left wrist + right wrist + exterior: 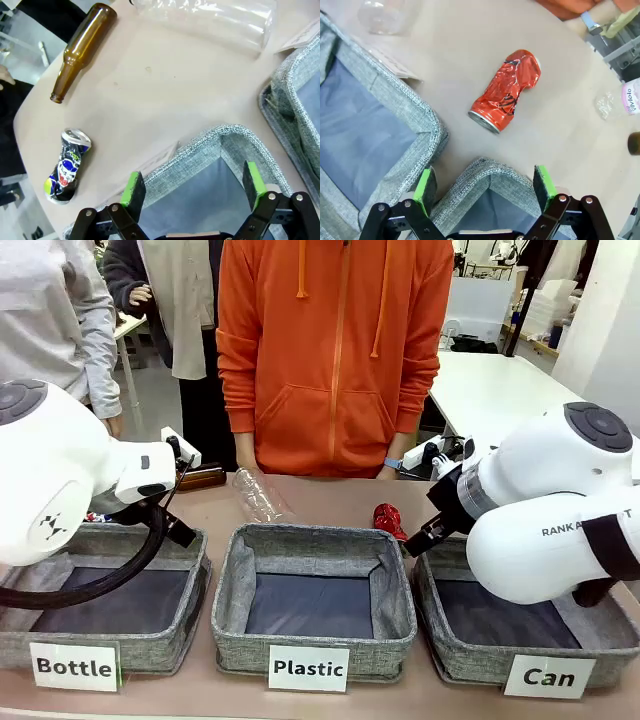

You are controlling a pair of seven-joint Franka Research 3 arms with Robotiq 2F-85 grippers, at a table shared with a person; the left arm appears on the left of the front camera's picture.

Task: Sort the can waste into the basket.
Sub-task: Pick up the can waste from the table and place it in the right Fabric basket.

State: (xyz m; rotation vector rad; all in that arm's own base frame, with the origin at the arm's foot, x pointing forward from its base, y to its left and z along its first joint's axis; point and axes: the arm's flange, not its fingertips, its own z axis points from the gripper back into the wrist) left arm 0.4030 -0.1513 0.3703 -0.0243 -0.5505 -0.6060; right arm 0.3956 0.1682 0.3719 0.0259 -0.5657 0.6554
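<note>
Both sets of green fingers stand wide apart, empty. The left gripper [192, 186] hangs over a grey fabric basket corner [220, 137], with the dark multi-coloured crushed can [67, 167] on the table at lower left. The right gripper [485, 182] sits below the shiny red crushed can [506, 90] lying at centre frame. The white right arm [560, 530] hides part of the grey woven basket labelled "Can" [470, 665] at lower right.

Crushed red can [506, 90] lies sideways on the table [570, 145], at eleven o'clock from the grey "Can" basket [470, 665]. Crushed dark multi-coloured can [67, 167] lies flat, its silver end toward twelve o'clock in the left wrist view.
</note>
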